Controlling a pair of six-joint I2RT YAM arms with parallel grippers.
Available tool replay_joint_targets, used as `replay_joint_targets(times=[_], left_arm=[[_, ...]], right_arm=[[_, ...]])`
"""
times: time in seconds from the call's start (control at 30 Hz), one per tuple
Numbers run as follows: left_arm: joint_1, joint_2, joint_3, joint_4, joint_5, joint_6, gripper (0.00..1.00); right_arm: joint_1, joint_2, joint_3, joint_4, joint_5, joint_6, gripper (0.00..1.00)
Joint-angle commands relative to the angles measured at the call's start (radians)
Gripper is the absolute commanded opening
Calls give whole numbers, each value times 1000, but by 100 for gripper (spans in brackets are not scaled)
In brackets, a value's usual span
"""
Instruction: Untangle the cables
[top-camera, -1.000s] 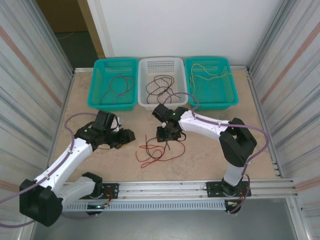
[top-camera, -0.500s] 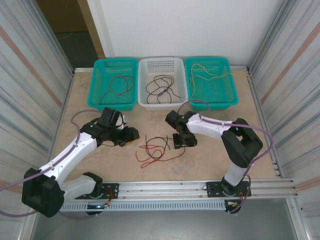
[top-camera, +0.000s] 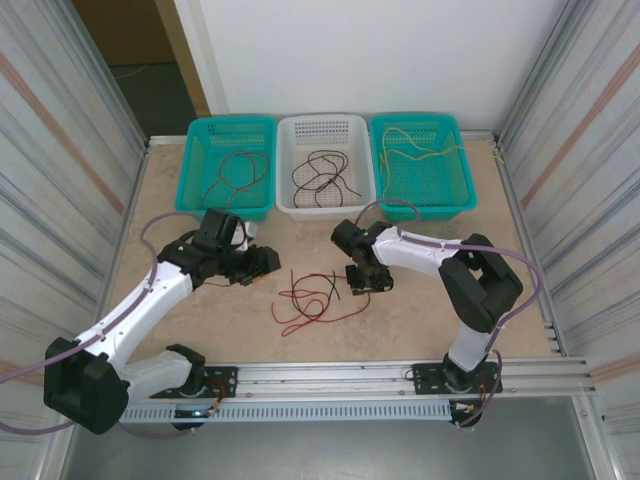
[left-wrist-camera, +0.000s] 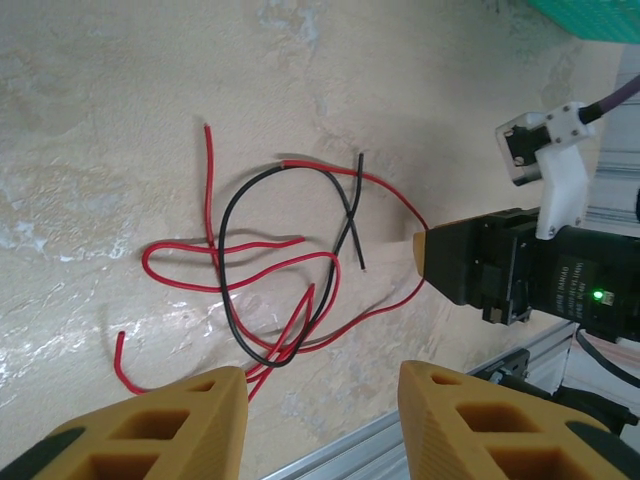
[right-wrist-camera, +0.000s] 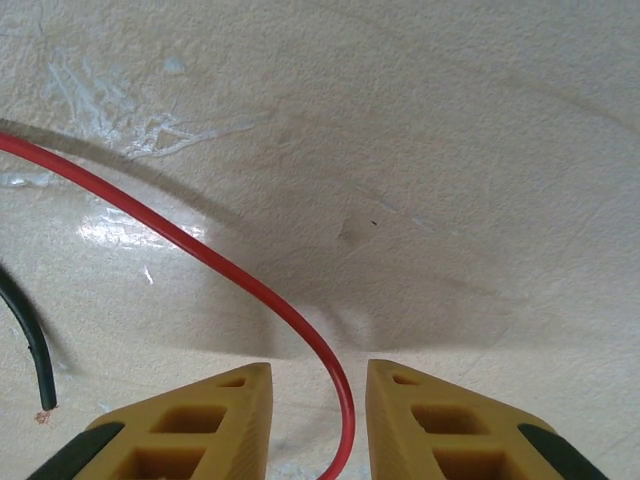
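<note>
Slack red cable (right-wrist-camera: 200, 245) is seen curving from the upper left down into the gap between the 2 fingers of the right gripper (right-wrist-camera: 318, 375). The fingers are set narrow around it, with clearance on both sides, so no pinch is shown. The tangle of red and black cables (top-camera: 310, 300) lies on the table (top-camera: 400, 320) just left of that gripper, between the 2 arms. The left gripper (top-camera: 264, 262) is held moderately wide and empty near the tangle's far side. The right arm is judged nearer, since the strand is bracketed by its fingers.
</note>
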Motion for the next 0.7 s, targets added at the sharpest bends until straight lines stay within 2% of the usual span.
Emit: replay_joint_targets(times=[0.0, 0.13, 0.23, 0.43, 0.67], left_arm=[[-7, 4, 30, 51, 32, 3, 45], [-35, 40, 23, 87, 28, -11, 44], [-70, 64, 24, 117, 12, -25, 44], [-121, 119, 30, 232, 15, -58, 44], [-187, 140, 75, 399, 47, -57, 46]], right_arm=[[-9, 26, -15, 8, -4, -6, 22], [-15, 20, -23, 25, -13, -12, 9], [-1, -52, -41, 40, 11, -23, 0], [28, -284, -27, 55, 83, -57, 0], [53, -519, 95, 125, 36, -111, 0]])
